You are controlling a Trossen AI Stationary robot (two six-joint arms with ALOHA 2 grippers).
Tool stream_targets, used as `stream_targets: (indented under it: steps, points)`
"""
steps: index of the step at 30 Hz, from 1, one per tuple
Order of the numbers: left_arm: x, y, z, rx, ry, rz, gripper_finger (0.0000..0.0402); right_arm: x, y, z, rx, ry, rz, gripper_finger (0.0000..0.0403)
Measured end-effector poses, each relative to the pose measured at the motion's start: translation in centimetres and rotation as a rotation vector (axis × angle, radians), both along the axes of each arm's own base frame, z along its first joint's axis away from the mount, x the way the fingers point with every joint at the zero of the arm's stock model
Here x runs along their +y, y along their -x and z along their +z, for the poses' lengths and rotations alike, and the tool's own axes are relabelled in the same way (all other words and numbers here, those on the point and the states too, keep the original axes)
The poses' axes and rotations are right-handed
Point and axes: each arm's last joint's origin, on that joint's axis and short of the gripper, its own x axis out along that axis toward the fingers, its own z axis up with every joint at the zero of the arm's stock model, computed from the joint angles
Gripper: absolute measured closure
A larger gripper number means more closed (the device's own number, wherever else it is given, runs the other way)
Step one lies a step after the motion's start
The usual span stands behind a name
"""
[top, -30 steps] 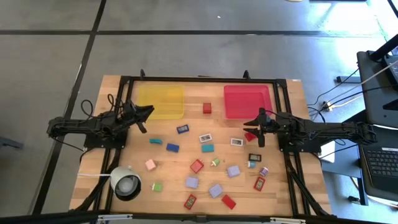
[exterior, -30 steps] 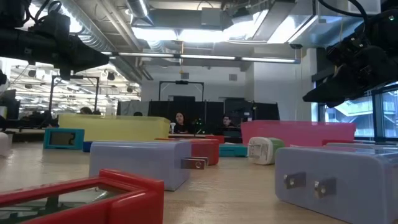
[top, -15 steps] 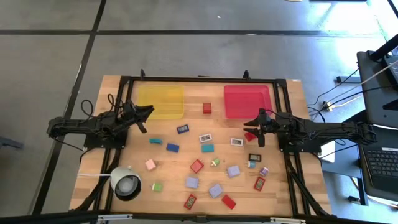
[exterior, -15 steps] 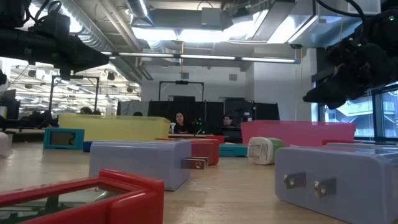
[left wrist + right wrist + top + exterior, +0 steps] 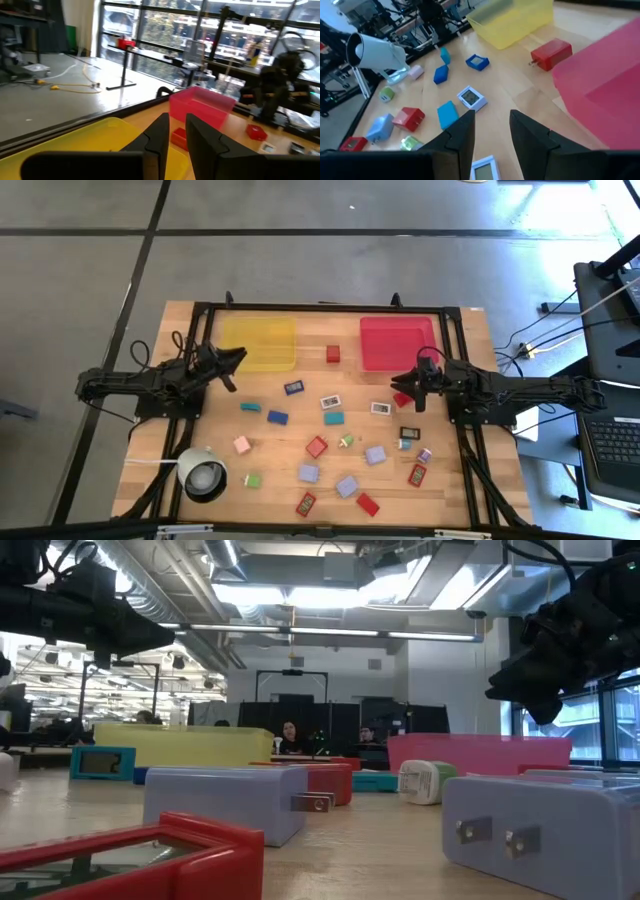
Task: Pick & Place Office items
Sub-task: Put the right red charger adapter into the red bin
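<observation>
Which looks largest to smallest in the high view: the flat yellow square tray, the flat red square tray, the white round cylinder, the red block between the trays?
1. Flat yellow square tray and flat red square tray: alike, no ranking.
2. White round cylinder.
3. Red block.

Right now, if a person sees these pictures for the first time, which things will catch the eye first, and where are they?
The eye falls first on the two bright trays at the table's far edge: the yellow tray on the left and the red tray on the right. Next comes the scatter of small colourful office items spread over the middle and near part of the wooden table. A white cylinder with a dark centre lies at the near left corner.
</observation>
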Motion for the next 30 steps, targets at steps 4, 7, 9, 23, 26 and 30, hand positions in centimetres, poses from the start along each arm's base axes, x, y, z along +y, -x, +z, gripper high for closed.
stream_targets:
  steps: [4, 7, 9, 23, 26, 30]
  points:
    - [0.1, 0.0, 0.0, 0.000, 0.002, 0.029, 0.0343, -0.2, 0.0, 0.0, 0.007, 0.053, -0.062, 0.0278]
    - [0.0, 0.0, 0.0, 0.000, 0.001, 0.013, 0.0343, -0.4, 0.1, 0.0, 0.011, 0.076, -0.110, 0.0278]
    - [0.0, 0.0, 0.0, -0.001, 0.001, 0.015, 0.0343, -0.4, 0.1, 0.0, 0.008, 0.065, -0.135, 0.0278]
    - [0.1, 0.1, 0.4, -0.013, -0.039, 0.039, 0.0277, -0.5, -0.3, 1.9, -0.200, 0.009, -0.185, 0.0237]
    - [0.1, 0.1, 0.4, -0.012, -0.039, 0.038, 0.0252, -0.6, -0.3, 2.4, -0.254, 0.016, -0.204, 0.0196]
    - [0.1, 0.1, 0.4, -0.012, -0.040, 0.030, 0.0226, -0.6, -0.3, 3.0, -0.301, 0.035, -0.213, 0.0145]
